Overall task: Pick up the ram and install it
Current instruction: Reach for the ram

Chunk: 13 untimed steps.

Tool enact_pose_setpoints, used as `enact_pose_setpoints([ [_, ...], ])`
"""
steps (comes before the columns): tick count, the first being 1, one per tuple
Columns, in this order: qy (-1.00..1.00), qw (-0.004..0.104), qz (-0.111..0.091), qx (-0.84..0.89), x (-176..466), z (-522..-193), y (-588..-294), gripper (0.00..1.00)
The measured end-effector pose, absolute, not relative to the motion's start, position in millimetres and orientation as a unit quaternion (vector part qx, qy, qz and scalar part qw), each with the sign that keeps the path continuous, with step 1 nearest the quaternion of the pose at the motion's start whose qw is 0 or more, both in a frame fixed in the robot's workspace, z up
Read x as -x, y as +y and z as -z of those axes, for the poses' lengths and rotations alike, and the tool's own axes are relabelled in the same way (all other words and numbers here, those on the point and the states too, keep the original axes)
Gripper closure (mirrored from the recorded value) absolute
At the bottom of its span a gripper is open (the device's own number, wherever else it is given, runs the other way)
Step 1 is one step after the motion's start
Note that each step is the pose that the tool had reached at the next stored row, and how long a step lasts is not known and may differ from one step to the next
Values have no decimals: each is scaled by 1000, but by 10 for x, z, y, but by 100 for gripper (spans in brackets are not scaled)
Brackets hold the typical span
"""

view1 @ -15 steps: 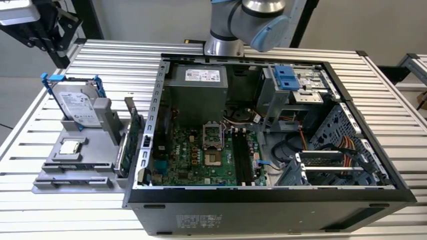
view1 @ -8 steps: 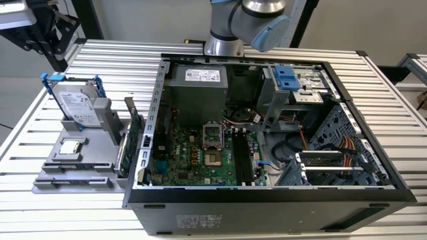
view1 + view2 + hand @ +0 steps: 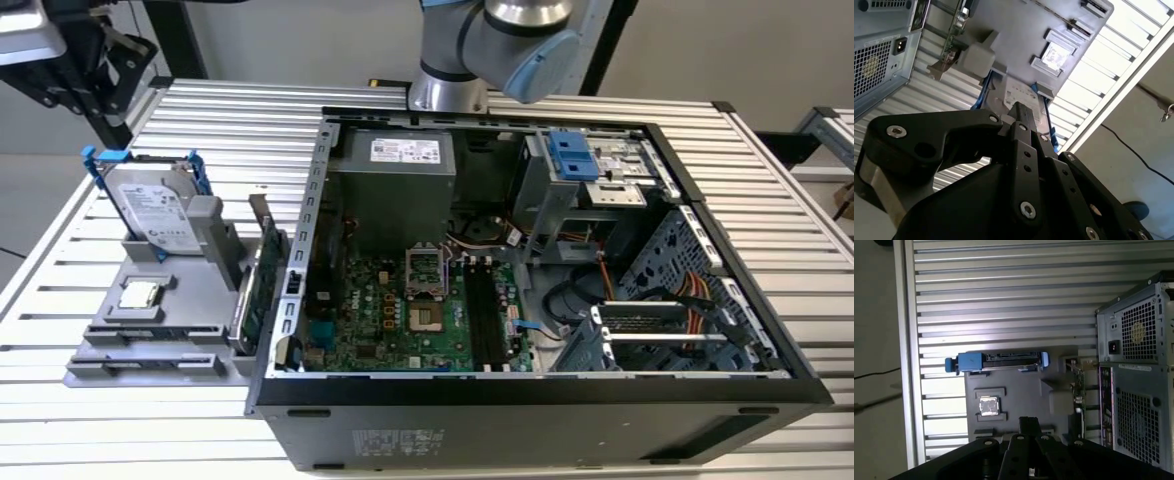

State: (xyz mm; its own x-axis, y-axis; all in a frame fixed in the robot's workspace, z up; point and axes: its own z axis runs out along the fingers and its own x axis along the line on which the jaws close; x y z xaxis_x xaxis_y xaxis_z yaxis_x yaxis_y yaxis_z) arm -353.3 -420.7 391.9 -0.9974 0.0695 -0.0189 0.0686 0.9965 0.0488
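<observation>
Black robot gripper (image 3: 1021,114) hangs over the flat grey parts holder (image 3: 194,300), beside the open black computer case (image 3: 534,400).
The long thin ram stick (image 3: 150,329) lies in the holder, near the square silver chip (image 3: 139,295). The gripper is closed.
</observation>
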Motion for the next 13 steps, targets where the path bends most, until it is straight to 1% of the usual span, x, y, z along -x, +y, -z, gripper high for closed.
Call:
enact_pose_setpoints([
  [13,999,10,-24,-34,3533,-3918,-4323,100],
])
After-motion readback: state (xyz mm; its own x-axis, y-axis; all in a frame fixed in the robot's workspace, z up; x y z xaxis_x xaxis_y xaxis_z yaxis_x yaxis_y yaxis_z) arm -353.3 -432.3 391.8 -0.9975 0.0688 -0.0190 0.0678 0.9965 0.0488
